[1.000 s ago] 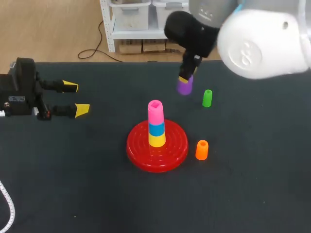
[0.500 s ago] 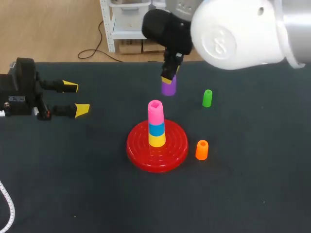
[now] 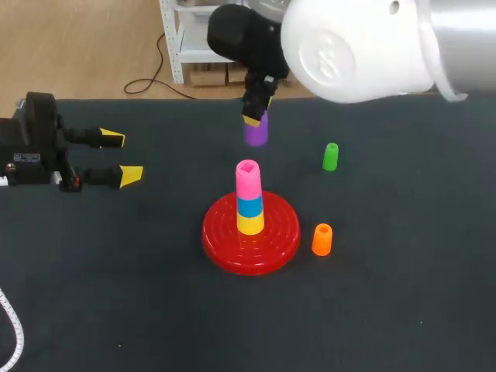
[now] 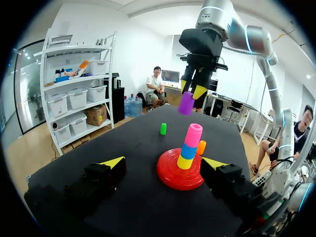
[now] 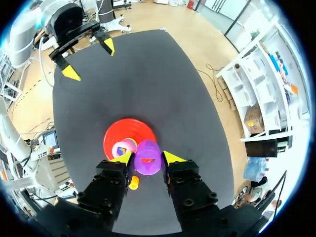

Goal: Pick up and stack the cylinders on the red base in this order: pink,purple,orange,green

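The dark table [image 3: 116, 310] carries the red base [image 3: 221, 236], with a yellow cylinder [image 3: 249, 224], a blue cylinder [image 3: 249, 206] and the pink cylinder [image 3: 248, 180] stacked on it. The right gripper [image 5: 147, 158] clasps the purple cylinder [image 3: 256, 132] in the air, near the stack. The left gripper [image 3: 122, 156] is spread wide and empty, well apart. The orange cylinder [image 3: 322, 239] stands just beside the base, the green cylinder [image 3: 330, 156] farther back. The right arm [image 3: 356, 46] hides part of the table's far edge.

Black counter [image 3: 116, 294] had the red base [image 3: 221, 236] sitting around the middle, orange cylinder [image 3: 322, 239] upright just beside it, green cylinder [image 3: 330, 156] upright farther back.
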`<act>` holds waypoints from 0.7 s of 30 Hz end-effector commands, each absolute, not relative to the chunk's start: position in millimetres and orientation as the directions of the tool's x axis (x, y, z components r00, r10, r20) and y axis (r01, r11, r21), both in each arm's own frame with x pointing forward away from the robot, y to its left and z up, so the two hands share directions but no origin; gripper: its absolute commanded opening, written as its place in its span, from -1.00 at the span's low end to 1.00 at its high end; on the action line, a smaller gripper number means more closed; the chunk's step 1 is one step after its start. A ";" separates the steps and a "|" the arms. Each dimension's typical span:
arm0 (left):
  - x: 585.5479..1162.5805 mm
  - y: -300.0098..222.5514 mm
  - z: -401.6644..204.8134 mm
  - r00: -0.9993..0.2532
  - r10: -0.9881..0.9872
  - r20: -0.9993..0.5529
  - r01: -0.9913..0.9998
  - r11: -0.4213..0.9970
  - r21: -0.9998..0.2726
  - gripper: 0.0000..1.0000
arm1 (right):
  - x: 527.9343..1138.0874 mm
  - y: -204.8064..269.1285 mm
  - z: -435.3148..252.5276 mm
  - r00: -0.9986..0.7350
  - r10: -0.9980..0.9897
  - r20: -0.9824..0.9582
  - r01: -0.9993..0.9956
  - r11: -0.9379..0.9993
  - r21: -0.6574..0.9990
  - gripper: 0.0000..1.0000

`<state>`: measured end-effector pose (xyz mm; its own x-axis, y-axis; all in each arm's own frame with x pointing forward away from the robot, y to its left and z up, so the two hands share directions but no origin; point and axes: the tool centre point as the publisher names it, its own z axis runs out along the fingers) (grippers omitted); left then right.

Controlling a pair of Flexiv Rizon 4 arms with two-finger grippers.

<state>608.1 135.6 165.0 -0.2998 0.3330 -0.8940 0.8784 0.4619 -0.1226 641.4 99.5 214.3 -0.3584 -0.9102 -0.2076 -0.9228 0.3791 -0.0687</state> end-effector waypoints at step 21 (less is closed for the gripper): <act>607.9 135.3 162.7 -0.294 0.327 -0.898 0.878 0.464 -0.118 1.00 | 593.9 101.3 198.7 -0.292 -0.942 -0.168 -0.953 0.302 -0.037 -1.00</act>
